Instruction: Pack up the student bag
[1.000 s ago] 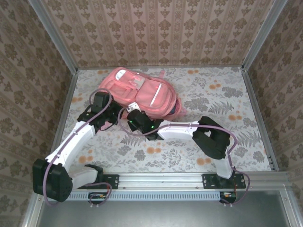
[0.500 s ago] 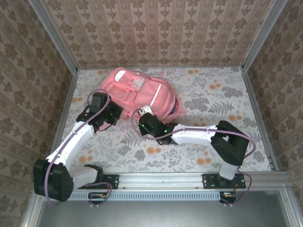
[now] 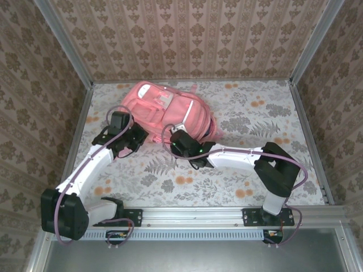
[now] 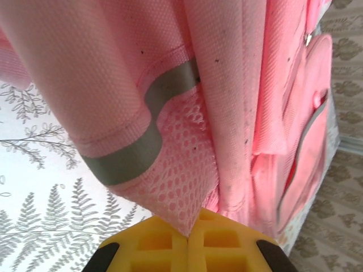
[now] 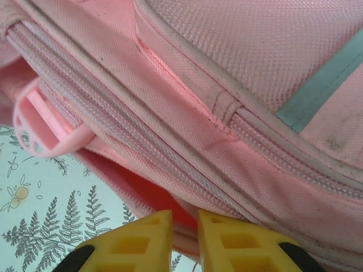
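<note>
Bag point(image 3: 170, 110) lies toward the far left corner of the bench point(image 3: 243, 185), well apart from the right edge; left tool point(image 4: 188, 226) is clamped tight on the corner of its mesh pocket point(image 4: 181, 170), just under a grey trim strip point(image 4: 116, 161); right tool point(image 5: 185, 222) sits at the near side of the bag against the zipper point(image 5: 136, 136), with only a narrow slit between its pads and nothing clearly caught in it. Risks, as I judge them: the open-weave mesh looks thin and stretchy, so a hard pull could tear it or let it slip free; the limp woven cloth may sag and close any opening; the narrow tool could snag the ribbed zipper or the hard plastic buckle point(image 5: 42, 127) beside it.
</note>
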Controlling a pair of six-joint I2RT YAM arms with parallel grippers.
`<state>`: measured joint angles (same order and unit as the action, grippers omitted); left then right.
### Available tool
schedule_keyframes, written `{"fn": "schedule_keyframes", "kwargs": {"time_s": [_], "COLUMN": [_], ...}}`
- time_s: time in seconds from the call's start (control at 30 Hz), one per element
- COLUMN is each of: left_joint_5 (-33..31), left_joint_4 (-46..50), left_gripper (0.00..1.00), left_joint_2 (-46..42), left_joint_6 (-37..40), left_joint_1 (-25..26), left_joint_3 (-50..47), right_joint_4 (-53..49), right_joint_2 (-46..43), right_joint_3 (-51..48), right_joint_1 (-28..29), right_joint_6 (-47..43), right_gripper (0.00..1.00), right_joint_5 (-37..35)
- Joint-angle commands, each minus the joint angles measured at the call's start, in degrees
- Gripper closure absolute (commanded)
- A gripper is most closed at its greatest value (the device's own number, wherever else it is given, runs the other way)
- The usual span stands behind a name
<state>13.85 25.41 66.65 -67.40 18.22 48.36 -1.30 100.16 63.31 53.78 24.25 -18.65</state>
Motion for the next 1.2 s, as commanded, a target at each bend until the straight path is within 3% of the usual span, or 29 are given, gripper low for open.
{"fn": "schedule_keyframes", "kwargs": {"time_s": [0.0,0.07,0.1,0.33,0.53,0.8,1.17], "left_joint_5": [1.12,0.39,0.14,2.30,3.75,-3.74,-17.25], "left_joint_4": [5.52,8.42,9.19,12.97,14.78,16.25,12.96], "left_gripper": [0.89,0.75,0.73,0.71,0.68,0.56,0.52], "left_joint_2": [-3.10,-4.56,-5.21,-3.50,4.23,14.94,25.98], "left_joint_6": [8.70,12.05,13.58,34.55,50.72,65.94,74.68], "left_joint_1": [-0.39,-0.33,-0.24,0.89,6.39,15.31,23.28], "left_joint_3": [1.44,1.05,1.00,5.50,12.55,19.98,22.88], "right_joint_4": [-2.56,-2.64,-2.65,-2.87,-4.03,-6.14,-8.78], "right_joint_2": [-0.56,-1.14,-1.42,-5.44,-12.08,-22.74,-33.46], "right_joint_3": [1.84,1.23,0.85,-2.69,-7.11,-13.95,-21.07], "right_joint_1": [-1.38,-1.69,-1.80,-2.98,-5.36,-9.07,-11.51], "right_joint_6": [0.13,0.45,0.63,3.21,6.60,11.64,15.45], "right_gripper": [0.76,0.75,0.74,0.69,0.63,0.59,0.57], "right_joint_5": [0.18,0.49,0.51,0.82,1.47,2.18,2.36]}}
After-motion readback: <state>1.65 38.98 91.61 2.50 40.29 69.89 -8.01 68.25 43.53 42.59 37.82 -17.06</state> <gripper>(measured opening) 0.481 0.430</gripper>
